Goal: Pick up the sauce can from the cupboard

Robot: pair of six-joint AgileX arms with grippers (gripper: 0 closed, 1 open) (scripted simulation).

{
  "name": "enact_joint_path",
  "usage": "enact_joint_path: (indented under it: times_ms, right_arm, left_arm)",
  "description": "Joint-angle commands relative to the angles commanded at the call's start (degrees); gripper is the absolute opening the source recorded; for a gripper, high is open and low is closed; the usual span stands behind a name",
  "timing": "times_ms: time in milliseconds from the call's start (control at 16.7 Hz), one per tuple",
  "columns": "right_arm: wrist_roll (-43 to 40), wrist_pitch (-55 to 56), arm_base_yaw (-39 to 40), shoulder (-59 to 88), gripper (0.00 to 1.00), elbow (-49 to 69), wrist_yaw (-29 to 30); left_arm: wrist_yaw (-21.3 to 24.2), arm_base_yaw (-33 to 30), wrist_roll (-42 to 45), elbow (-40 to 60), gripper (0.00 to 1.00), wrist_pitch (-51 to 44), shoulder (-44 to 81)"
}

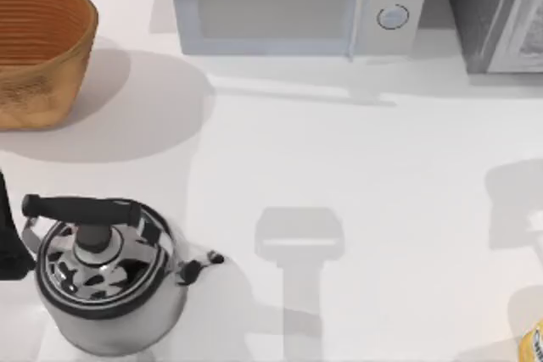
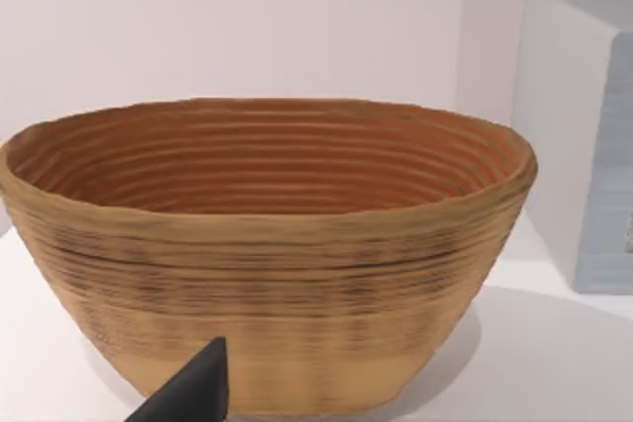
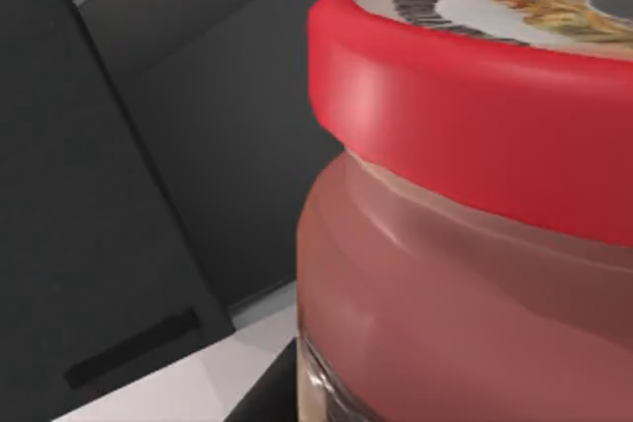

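Right gripper: cannot tell whether its fingers are apart or together.
Sauce can (image 3: 465, 205): very close to the right wrist camera, red lid up, dark cupboard (image 3: 109, 195) panels behind.
Left arm (image 1: 8, 239): parked at the table's left edge, beside the kettle (image 1: 102, 273), facing the basket (image 2: 267, 244).

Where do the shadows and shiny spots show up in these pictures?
Top view: soft grey shadows spread on the table beside the basket and below the microwave; the kettle mirrors dark patches. Left wrist view: a faint shadow lies beside the basket. Right wrist view: a pale highlight sits on the sauce can's red lid, against a dark cupboard interior.
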Motion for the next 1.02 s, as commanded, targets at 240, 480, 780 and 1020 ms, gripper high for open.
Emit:
enact_joint_path:
  times_ms: [240, 480, 780, 1020]
  right_arm:
    - [17.13, -6.36, 12.52, 8.12, 0.00, 30.74, 7.24]
    - [36.84, -14.19, 27.09, 17.36, 0.00, 66.39, 15.68]
    - [63.44, -25.02, 47.43, 29.32, 0.00, 114.50, 26.94]
    - [84.79, -33.73, 64.72, 38.26, 0.00, 153.28, 35.83]
  left_arm:
    - [0.00, 0.00, 0.00, 0.00, 1.00, 0.00, 0.00]
    - [0.00, 0.00, 0.00, 0.00, 1.00, 0.00, 0.00]
    - [0.00, 0.00, 0.00, 0.00, 1.00, 0.00, 0.00]
    - [0.00, 0.00, 0.00, 0.00, 1.00, 0.00, 0.00]
